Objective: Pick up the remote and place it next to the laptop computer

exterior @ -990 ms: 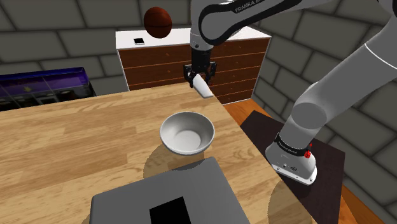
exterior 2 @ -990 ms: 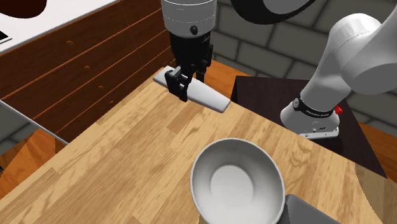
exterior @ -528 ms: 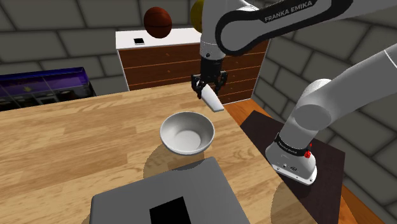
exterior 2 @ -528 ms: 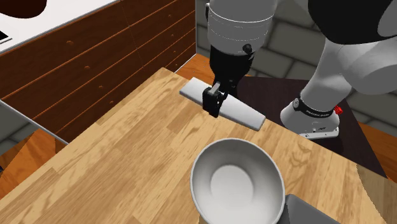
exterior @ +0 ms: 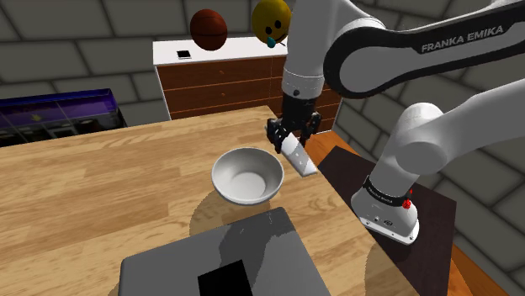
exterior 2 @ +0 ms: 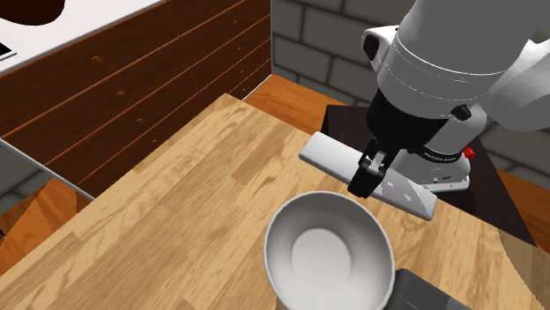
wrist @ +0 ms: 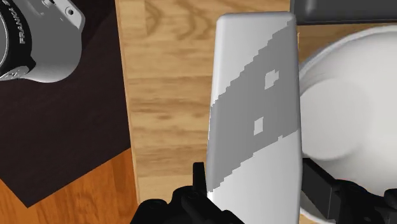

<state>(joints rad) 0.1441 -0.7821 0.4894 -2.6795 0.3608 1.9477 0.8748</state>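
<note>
The remote (exterior: 300,158) is a pale grey slab held in the air above the wooden table's (exterior: 101,185) edge, just past the white bowl (exterior: 246,175) toward the shoulder view's right. My black gripper (exterior: 290,139) is shut on it near its middle. The second exterior view has the remote (exterior 2: 333,158) lying level over the table edge, with the gripper (exterior 2: 367,176) clasping it beside the bowl (exterior 2: 328,251). Along the hand, the remote (wrist: 254,108) runs straight out from the gripper (wrist: 254,191), next to the bowl (wrist: 343,114). The closed grey laptop (exterior: 219,261) lies at the table's near end.
The arm's base (exterior: 385,206) stands on a dark box (exterior: 429,202) to the shoulder view's right of the table. Behind the table is a wooden dresser (exterior: 219,84) with a brown ball (exterior: 208,29) and a yellow face ball (exterior: 271,18) above it. A purple-topped case (exterior: 50,109) sits at far left.
The gripper has carried the remote from the table's far corner along its edge toward the laptop, ending beside the bowl. The grip has stayed shut.
</note>
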